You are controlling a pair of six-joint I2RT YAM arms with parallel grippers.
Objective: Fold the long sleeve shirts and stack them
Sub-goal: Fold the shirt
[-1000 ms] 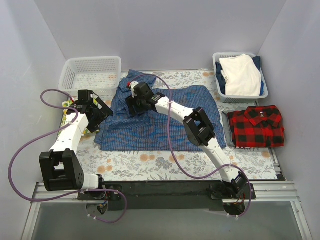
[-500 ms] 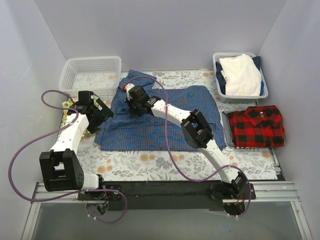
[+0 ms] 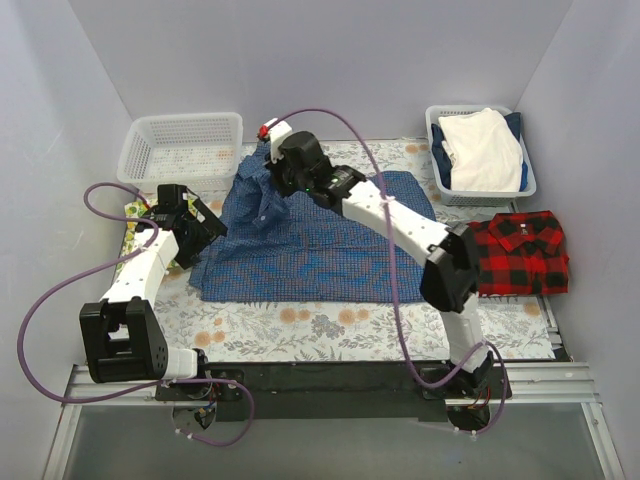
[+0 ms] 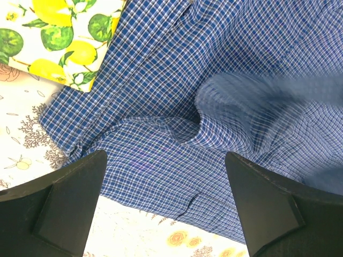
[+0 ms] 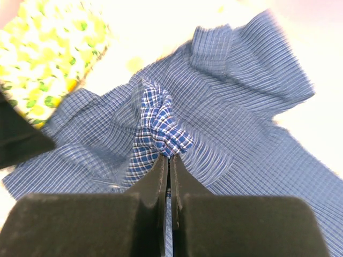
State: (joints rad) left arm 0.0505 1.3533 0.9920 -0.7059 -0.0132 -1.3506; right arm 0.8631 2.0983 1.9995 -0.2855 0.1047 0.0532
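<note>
The blue fine-check shirt lies spread across the middle of the table. My right gripper is over the shirt's far left part and shut on a bunched fold of it, which is pulled up off the table. In the right wrist view the right gripper has both jaws pressed together on the cloth. My left gripper hangs open over the shirt's left edge, with nothing between its fingers. The red-and-black plaid shirt lies folded at the right.
An empty white basket stands at the back left. A basket at the back right holds a white garment. A lemon-print cloth lies by the left gripper, over the shirt's edge. The flower-print table cover shows in front.
The right gripper closed on the blue shirt and rose toward the back, drawing the cloth up; its elbow swung right. The left arm stayed put, open.
</note>
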